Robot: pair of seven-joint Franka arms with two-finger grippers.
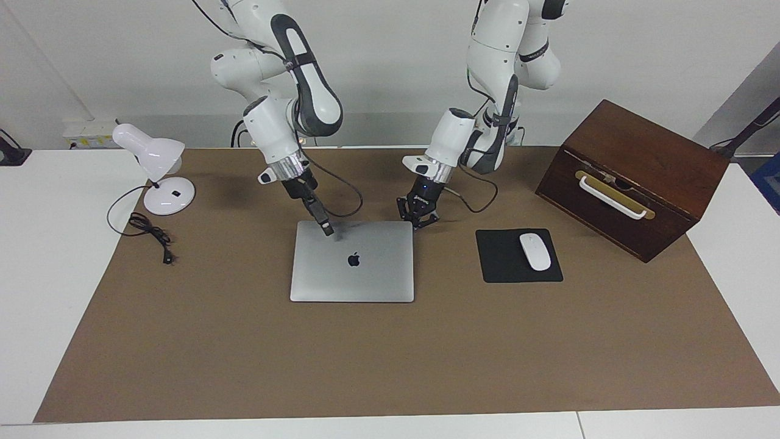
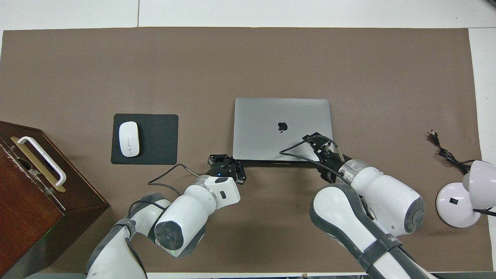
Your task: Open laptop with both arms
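Note:
The silver-grey laptop (image 1: 352,268) lies partly open on the brown mat, apple logo up; it also shows in the overhead view (image 2: 271,116). My right gripper (image 1: 327,230) is tilted down with its tip on the lid, close to the laptop's edge nearer the robots; in the overhead view the right gripper (image 2: 322,145) is over that part of the lid. Its fingers are open and hold nothing. My left gripper (image 1: 418,218) is low at the laptop's corner nearer the robots, toward the left arm's end, fingers spread and empty; it also shows in the overhead view (image 2: 226,166).
A black mouse pad (image 1: 506,268) with a white mouse (image 1: 534,251) lies beside the laptop toward the left arm's end. A dark wooden box (image 1: 634,177) with a white handle stands past it. A white desk lamp (image 1: 159,167) and its cord (image 1: 149,231) are at the right arm's end.

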